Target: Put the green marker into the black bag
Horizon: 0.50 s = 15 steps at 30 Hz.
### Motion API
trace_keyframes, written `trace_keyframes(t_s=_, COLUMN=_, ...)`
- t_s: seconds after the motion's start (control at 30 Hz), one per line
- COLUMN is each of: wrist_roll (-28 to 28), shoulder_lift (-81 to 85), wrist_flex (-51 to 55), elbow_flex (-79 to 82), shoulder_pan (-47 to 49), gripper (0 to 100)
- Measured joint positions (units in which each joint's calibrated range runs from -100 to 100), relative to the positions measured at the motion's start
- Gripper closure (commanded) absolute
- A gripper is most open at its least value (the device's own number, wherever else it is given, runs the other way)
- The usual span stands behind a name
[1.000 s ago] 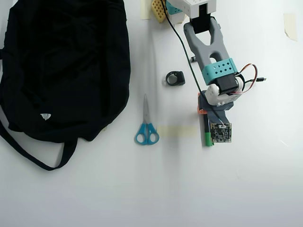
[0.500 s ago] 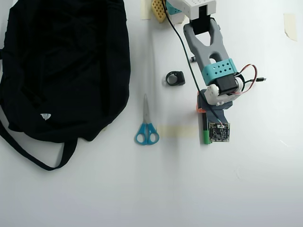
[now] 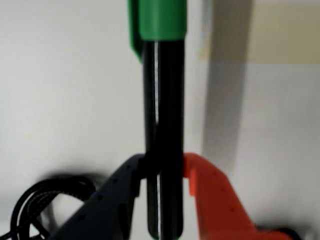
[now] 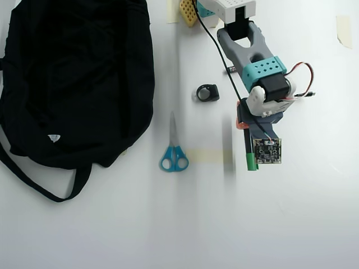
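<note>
One item in hand: the green marker (image 3: 164, 125), its black barrel clamped between my two fingers, dark one on the left and orange one on the right in the wrist view, both pressed against it.

Gripper (image 3: 164, 172): shut on the barrel low down; the green cap stands clear of my fingertips toward the top of that view.

Marker, overhead view: lies under my wrist, the green cap (image 4: 252, 162) and part of the black barrel showing beside the small circuit board, right of the strip of tape (image 4: 205, 155) on the table (image 4: 291, 224). Whether it has cleared the table surface I cannot tell.

Step, as I judge it: grasp made, carry not yet done.

Destination: the black bag (image 4: 78, 78), far left of the overhead view, well apart from me.

Between us: blue-handled scissors (image 4: 174, 147) and a small black ring-shaped thing (image 4: 207, 92).

Next move calls for: a lift high enough to pass over the scissors and the bag's edge, a swing across to the left, and release only once above the bag.
</note>
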State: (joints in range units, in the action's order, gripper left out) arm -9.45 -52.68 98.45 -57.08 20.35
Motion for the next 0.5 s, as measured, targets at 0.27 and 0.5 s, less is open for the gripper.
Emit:
trace_keyframes(t_s=0.27, wrist_roll=0.5, shoulder_lift=0.8, wrist_flex=0.3, elbow_flex=-0.2, shoulder_pan=0.1, gripper=98)
trace_keyframes(t_s=0.5, wrist_roll=0.6, shoulder_lift=1.4, wrist_flex=0.3, elbow_flex=-0.2, shoulder_pan=0.3, gripper=98)
